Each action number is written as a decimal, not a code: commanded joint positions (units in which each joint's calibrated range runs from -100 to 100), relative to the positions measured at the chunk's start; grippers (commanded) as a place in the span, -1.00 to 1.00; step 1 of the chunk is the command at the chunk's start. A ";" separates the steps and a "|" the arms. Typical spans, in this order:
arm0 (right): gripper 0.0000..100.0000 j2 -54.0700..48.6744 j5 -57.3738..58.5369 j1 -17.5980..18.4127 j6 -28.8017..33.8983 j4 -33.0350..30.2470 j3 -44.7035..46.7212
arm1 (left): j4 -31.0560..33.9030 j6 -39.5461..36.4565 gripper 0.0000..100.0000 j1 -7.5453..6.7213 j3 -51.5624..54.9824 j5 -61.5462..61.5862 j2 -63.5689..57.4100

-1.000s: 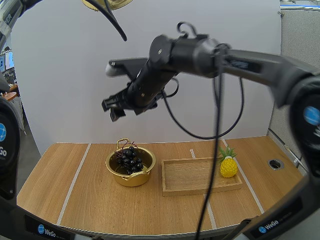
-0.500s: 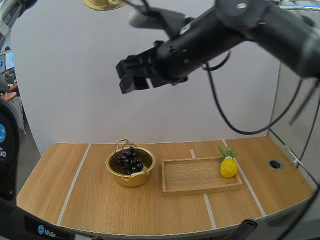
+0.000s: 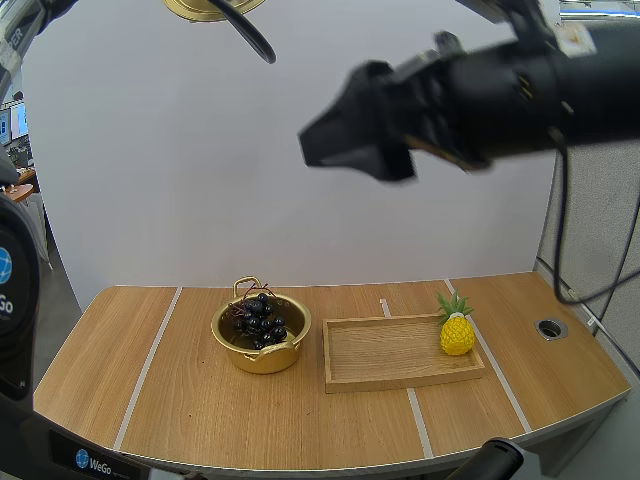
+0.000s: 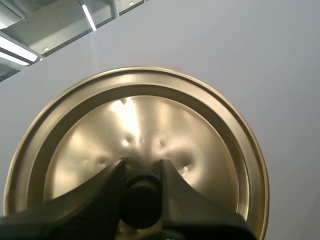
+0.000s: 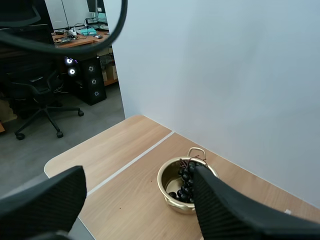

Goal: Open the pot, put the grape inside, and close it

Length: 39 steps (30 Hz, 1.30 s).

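The gold pot (image 3: 261,342) stands uncovered on the left half of the table, with the dark bunch of grapes (image 3: 259,318) inside it. High over the table, the gold lid (image 3: 206,8) hangs in the air. My left gripper (image 4: 141,186) is shut on the lid's black knob (image 4: 140,200). My right gripper (image 5: 139,172) is open and holds nothing. It hovers well above the table, looking down at the pot (image 5: 186,190) and the grapes (image 5: 185,181). In the high view the right gripper (image 3: 345,135) is a dark shape up and right of the pot.
A shallow wooden tray (image 3: 400,352) lies right of the pot. A small yellow pineapple (image 3: 457,328) stands at its far right corner. A round hole (image 3: 551,327) sits near the table's right edge. White lines cross the tabletop.
My right arm has risen and swung right, away from the pot. The grapes stay in the pot. The lid stays held high.
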 commanded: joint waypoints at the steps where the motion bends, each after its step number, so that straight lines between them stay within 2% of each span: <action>1: 1.00 -4.24 0.05 0.14 0.23 -1.03 5.32 | 0.54 -0.45 -1.00 -0.12 -0.47 -1.91 -0.26; 8: 1.00 -11.37 0.05 -0.57 0.36 -2.43 19.47 | 0.54 -0.45 -1.00 -0.12 -0.47 -1.91 -0.26; 11: 1.00 -13.82 -4.23 -1.05 0.62 -3.10 24.94 | 0.54 -0.45 -1.00 -0.12 -0.47 -1.91 -0.26; 16: 1.00 -14.58 -7.95 -1.69 2.04 -4.81 28.41 | 0.54 -0.45 -1.00 -0.12 -0.47 -1.91 -0.26; 17: 0.87 -14.58 -8.68 -1.78 2.04 -4.81 28.73 | 0.54 -0.45 -1.00 -0.12 -0.47 -1.91 -0.26; 18: 0.56 -14.58 -8.92 -1.86 2.04 -4.81 29.01 | 0.54 -0.45 -1.00 -0.12 -0.47 -1.91 -0.26; 21: -0.83 -14.58 -9.61 -2.38 2.04 -4.49 29.01 | 0.54 -0.45 -1.00 -0.12 -0.47 -1.91 -0.26; 22: -1.00 -14.58 -9.86 -2.60 2.04 -4.63 29.01 | 0.54 -0.45 -1.00 -0.12 -0.47 -1.91 -0.26; 39: -1.00 -14.58 -10.89 -2.70 2.21 -6.16 29.01 | 0.54 -0.45 -1.00 -0.12 -0.47 -1.91 -0.26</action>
